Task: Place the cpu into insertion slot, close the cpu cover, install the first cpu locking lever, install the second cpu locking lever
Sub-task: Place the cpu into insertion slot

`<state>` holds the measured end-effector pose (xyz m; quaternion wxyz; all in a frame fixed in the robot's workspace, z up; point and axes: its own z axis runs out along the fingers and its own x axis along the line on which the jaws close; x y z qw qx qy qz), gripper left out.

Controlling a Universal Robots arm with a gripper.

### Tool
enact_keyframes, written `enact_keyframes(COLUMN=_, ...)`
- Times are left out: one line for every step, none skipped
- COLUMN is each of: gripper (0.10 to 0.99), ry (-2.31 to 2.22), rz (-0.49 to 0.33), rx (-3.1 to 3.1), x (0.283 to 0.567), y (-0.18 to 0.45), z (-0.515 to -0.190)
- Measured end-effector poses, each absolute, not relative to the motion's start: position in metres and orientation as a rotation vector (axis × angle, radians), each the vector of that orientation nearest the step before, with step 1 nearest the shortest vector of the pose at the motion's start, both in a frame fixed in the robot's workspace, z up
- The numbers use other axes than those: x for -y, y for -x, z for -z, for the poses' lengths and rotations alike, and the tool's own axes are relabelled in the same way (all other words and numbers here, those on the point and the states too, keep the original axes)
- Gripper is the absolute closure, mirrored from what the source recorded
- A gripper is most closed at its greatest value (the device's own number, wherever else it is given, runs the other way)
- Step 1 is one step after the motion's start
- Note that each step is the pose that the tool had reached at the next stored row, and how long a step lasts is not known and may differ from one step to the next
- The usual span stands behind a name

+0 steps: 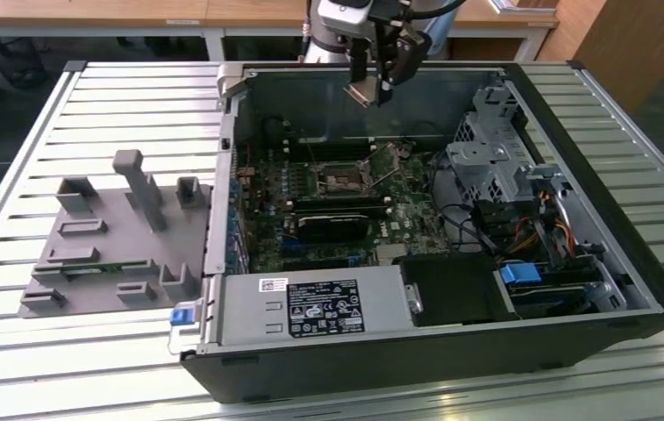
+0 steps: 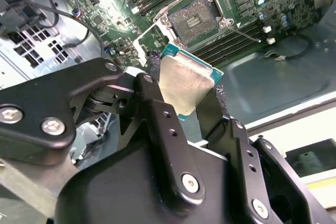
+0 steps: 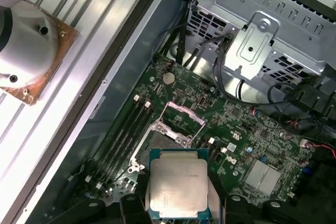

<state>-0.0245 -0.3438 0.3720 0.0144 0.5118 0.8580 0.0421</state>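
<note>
Exterior view: slatted metal table (image 1: 74,373) up front, open computer case (image 1: 425,364) lying on it, wooden desks (image 1: 132,12) behind. Gripper (image 1: 375,90) hangs above the case's far side, clamped on the cpu (image 1: 362,93), high over the open insertion slot (image 1: 344,178).

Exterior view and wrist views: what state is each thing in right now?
chip: held in the air, not seated.
claw: shut on the chip.
socket: empty, uncovered.
socket cover: flipped up, open.
computer case: open, insides showing.
</note>
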Motion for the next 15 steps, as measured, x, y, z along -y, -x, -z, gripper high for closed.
enact_keyframes(gripper=0.557, ry=-1.606, rz=-0.131, rx=-2.663, x=0.3438, y=0.0245, z=-0.3720)
enact_keyframes(gripper=0.557, ry=-1.620, rz=-0.131, rx=-2.654, x=0.3438, y=0.0246, z=-0.3719)
enact_keyframes(gripper=0.557, ry=-1.636, rz=-0.130, rx=-2.643, x=0.3438, y=0.0247, z=-0.3719)
enact_keyframes(gripper=0.557, ry=-1.650, rz=-0.130, rx=-2.634, x=0.3438, y=0.0247, z=-0.3719)
enact_keyframes(gripper=0.557, ry=-1.664, rz=-0.130, rx=-2.625, x=0.3438, y=0.0247, z=-0.3719)
enact_keyframes(gripper=0.557, ry=-1.679, rz=-0.129, rx=-2.615, x=0.3438, y=0.0247, z=-0.3719)
enact_keyframes(gripper=0.557, ry=-1.694, rz=-0.129, rx=-2.604, x=0.3438, y=0.0247, z=-0.3719)
enact_keyframes(gripper=0.557, ry=-1.712, rz=-0.129, rx=-2.592, x=0.3438, y=0.0247, z=-0.3718)
enact_keyframes(gripper=0.557, ry=-1.729, rz=-0.128, rx=-2.580, x=0.3438, y=0.0248, z=-0.3718)
enact_keyframes(gripper=0.557, ry=-1.745, rz=-0.128, rx=-2.569, x=0.3438, y=0.0248, z=-0.3718)
enact_keyframes(gripper=0.557, ry=-1.761, rz=-0.127, rx=-2.557, x=0.3438, y=0.0248, z=-0.3718)
enact_keyframes(gripper=0.557, ry=-1.775, rz=-0.127, rx=-2.547, x=0.3438, y=0.0248, z=-0.3718)
enact_keyframes(gripper=0.557, ry=-1.790, rz=-0.126, rx=-2.536, x=0.3438, y=0.0248, z=-0.3718)
enact_keyframes(gripper=0.557, ry=-1.805, rz=-0.126, rx=-2.524, x=0.3438, y=0.0248, z=-0.3717)
enact_keyframes(gripper=0.557, ry=-1.821, rz=-0.126, rx=-2.512, x=0.3438, y=0.0248, z=-0.3717)
